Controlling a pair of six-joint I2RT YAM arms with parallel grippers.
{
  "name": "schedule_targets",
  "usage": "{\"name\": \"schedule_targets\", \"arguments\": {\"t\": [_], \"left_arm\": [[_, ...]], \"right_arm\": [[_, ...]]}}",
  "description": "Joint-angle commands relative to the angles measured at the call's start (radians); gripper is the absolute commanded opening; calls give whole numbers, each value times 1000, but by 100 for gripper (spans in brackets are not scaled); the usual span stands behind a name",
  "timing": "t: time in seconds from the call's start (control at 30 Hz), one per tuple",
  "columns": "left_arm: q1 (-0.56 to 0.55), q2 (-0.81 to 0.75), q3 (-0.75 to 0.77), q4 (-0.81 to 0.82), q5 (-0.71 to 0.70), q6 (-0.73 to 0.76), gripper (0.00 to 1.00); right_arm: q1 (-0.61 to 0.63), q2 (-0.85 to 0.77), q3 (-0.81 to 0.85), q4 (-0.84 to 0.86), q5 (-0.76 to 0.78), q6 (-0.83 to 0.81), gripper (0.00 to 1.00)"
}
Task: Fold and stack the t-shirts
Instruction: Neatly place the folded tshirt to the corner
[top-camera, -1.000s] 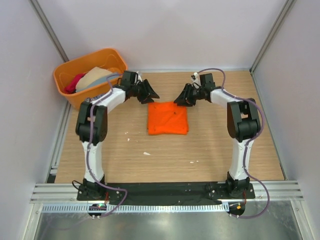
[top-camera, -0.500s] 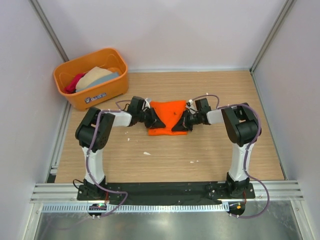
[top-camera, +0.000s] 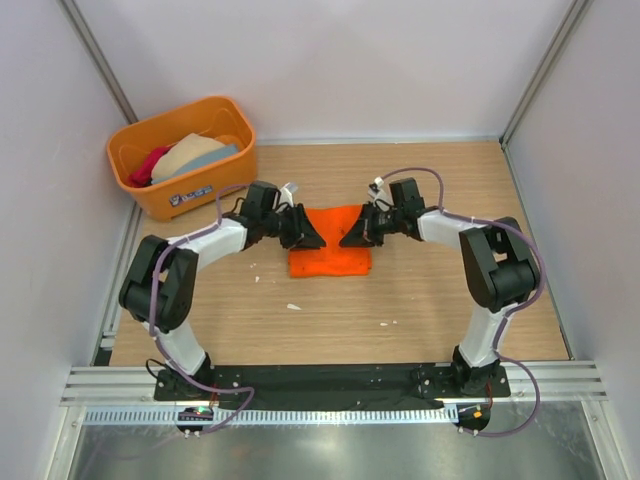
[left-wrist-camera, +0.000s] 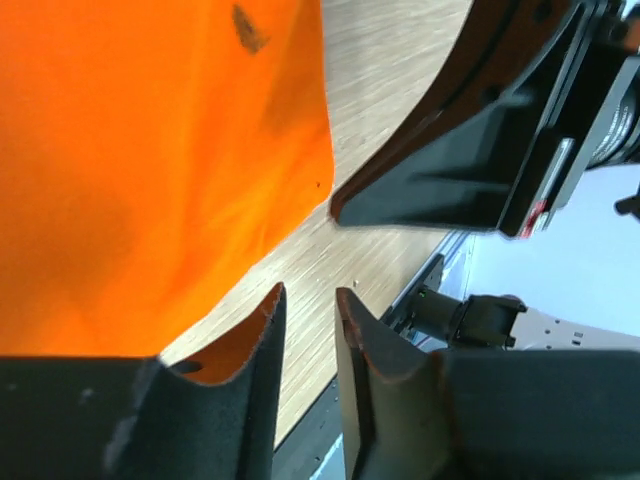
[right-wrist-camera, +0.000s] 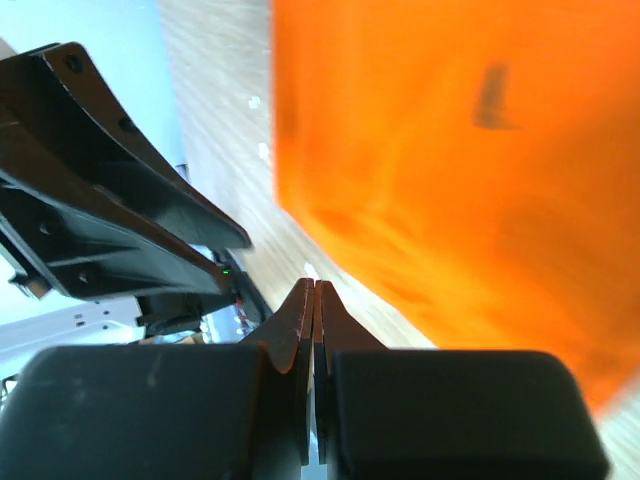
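Top view: a folded bright orange shirt (top-camera: 330, 255) flat on the wooden table (top-camera: 430, 300), a little behind centre, straight between the two arms. Left gripper (top-camera: 315, 238) at its left edge and right gripper (top-camera: 347, 238) at its right edge, tips aimed at each other over the far half of the cloth. In the far left corner, well apart, an orange tub (top-camera: 235, 170) holding a beige shirt (top-camera: 190, 150), a pink shirt (top-camera: 148, 165) and a grey-blue shirt (top-camera: 222, 152).

Only in the wrist views: the finger gaps. Left gripper (left-wrist-camera: 308, 300) slightly parted, bare wood showing through the slit, orange cloth (left-wrist-camera: 150, 150) passing behind one finger, not seen in the gap. Right gripper (right-wrist-camera: 313, 290) clenched tip to tip. No edge of the cloth (right-wrist-camera: 450, 180) is pinched there. Also visible only up close: a small dark mark on the fabric.

Hard to make out: collar, sleeves and hem, all folded away or under the fingers, so no telling which way the shirt points. From above, nearly square, slightly longer from left to right. Tub shirts heaped, shapes unclear.
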Motion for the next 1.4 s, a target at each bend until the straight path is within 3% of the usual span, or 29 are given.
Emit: {"name": "schedule_targets", "arguments": {"t": [0.0, 0.07, 0.27, 0.4, 0.53, 0.67, 0.77, 1.03, 1.17, 1.23, 1.37], "left_arm": [[-1, 30, -23, 37, 54, -31, 26], [-1, 55, -78, 89, 52, -40, 20], [11, 158, -198, 151, 9, 7, 14], [24, 118, -216, 99, -1, 48, 12], [21, -43, -170, -47, 3, 73, 26], [24, -144, -120, -104, -1, 82, 31], [28, -91, -84, -85, -4, 78, 30], [-1, 161, -112, 71, -18, 61, 23], [1, 170, -158, 102, -49, 81, 22], [1, 152, -164, 85, -52, 88, 22], [1, 28, -146, 33, -35, 76, 26]], "right_arm": [[39, 13, 1, 103, 15, 86, 3], [38, 56, -32, 187, 5, 111, 3], [-27, 129, -156, 227, -12, 56, 3], [-71, 98, -183, 120, -12, -42, 3], [-76, -13, -145, -22, 1, -106, 3], [-76, -76, -54, -97, 21, -97, 8], [-76, -36, -7, -11, 25, -44, 13], [-85, 227, 64, 334, -11, 156, 13], [-137, 358, 93, 558, -41, 280, 12], [-168, 360, 111, 531, -51, 267, 13], [-182, 272, 213, 227, -46, 86, 13]]}}
